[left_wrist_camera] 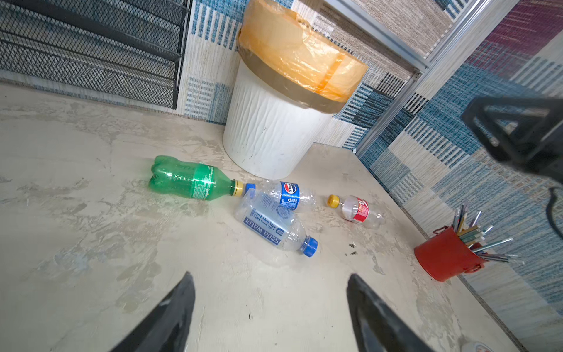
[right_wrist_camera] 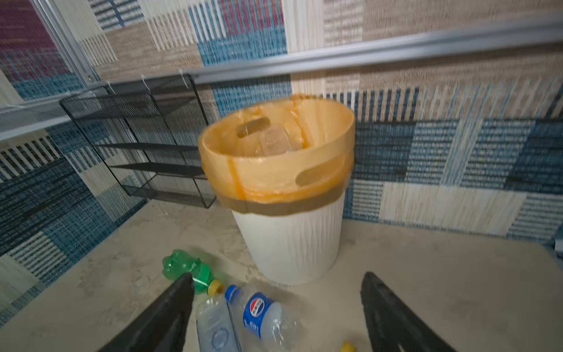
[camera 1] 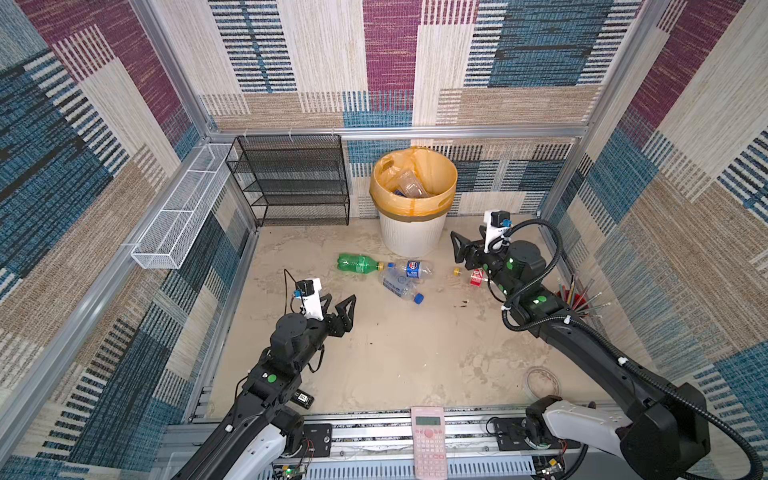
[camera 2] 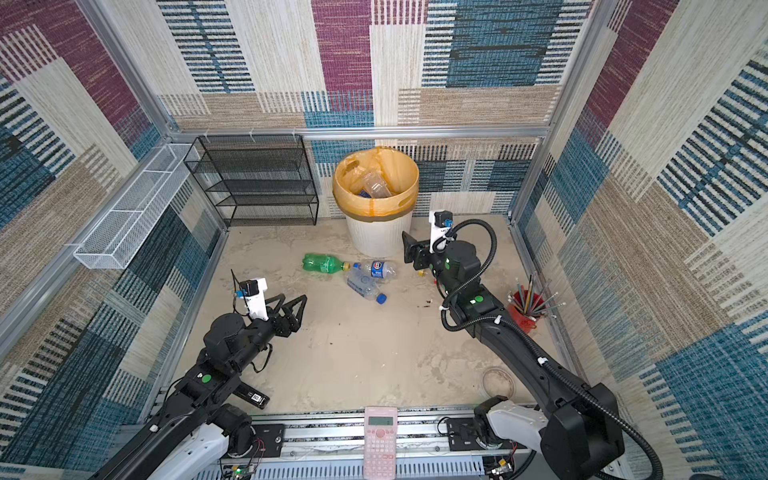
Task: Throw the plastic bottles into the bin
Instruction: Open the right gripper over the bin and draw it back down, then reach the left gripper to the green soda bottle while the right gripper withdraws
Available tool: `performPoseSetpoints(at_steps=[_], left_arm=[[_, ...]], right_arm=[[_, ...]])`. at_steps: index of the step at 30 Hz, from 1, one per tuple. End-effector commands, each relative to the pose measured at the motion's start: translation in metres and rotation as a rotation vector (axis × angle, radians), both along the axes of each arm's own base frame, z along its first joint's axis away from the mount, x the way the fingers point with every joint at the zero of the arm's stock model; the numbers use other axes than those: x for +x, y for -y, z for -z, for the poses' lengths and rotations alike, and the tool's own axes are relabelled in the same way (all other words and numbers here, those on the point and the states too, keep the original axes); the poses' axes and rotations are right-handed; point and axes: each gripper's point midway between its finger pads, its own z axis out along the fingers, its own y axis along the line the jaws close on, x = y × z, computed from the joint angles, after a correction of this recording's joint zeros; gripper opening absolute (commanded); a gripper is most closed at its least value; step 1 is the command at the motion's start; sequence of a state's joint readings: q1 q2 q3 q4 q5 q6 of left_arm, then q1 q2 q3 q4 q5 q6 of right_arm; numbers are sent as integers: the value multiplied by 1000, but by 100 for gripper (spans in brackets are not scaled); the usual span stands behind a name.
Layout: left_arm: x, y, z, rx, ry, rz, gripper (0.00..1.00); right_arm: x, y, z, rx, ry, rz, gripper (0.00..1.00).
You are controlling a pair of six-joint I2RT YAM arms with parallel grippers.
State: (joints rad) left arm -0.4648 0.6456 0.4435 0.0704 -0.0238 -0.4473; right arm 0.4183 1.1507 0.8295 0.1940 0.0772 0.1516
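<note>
**Ahead of both open grippers: four bottles on the table, the bin behind them**

Under both grippers stretches the pale, stained table [camera 1: 395, 361]. Beyond the left jaws, against the back wall, stands the black mesh rack [camera 1: 291, 178]. Beside it the bin [camera 1: 411, 237] stands upright, straight ahead of the right jaws and near them, and well beyond the left ones. Its orange bag is folded over the rim, and a crushed clear bottle [camera 1: 409, 185] lies inside.

The left gripper [left_wrist_camera: 269, 279] hovers over the table with its jaws spread wide and nothing between them. The right gripper [right_wrist_camera: 277, 275] hangs raised near the bin's wall, jaws likewise apart and empty.

Four bottles lie on their sides between the two grippers, in front of the bin. The green bottle [left_wrist_camera: 189, 179] is ahead of the left jaws, its yellow cap right by the blue cap of the clear bottle with the blue label [left_wrist_camera: 286, 195]. The water bottle [left_wrist_camera: 271, 227] lies against that one, nearer the left jaws. The small red-labelled bottle [left_wrist_camera: 356, 210] lies apart from the others, just below the right jaws. The red cup of pencils [left_wrist_camera: 444, 256] stands behind the right jaws, by the side wall. The pink calculator [camera 1: 428, 436] lies far behind both grippers.
</note>
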Motion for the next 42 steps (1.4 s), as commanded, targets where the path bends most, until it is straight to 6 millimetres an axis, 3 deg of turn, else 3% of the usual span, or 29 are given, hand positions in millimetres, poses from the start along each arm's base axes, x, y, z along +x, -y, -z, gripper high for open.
performPoseSetpoints(at_steps=[1,6,9,14,19,29,34,42], left_arm=[[7,-5,12,-20,-75,-57,79],[27,-7,30,-35,-238,-135,79],[44,-2,37,-64,-357,-147,77],[76,2,46,-183,-546,-192,72],[105,4,64,-325,-780,-251,69],[154,14,104,-483,-1006,-356,71],[169,18,121,-540,-1053,-412,76],[179,6,128,-555,-1048,-530,80]], right_arm=[[-12,10,41,97,-98,47,86],[-32,14,111,124,-254,45,86],[-42,15,136,139,-315,44,86],[-52,14,160,150,-378,35,86],[-61,16,169,157,-394,30,86],[-74,16,177,169,-412,0,86],[-80,17,183,168,-422,-5,86],[-87,19,185,184,-428,-7,86]])
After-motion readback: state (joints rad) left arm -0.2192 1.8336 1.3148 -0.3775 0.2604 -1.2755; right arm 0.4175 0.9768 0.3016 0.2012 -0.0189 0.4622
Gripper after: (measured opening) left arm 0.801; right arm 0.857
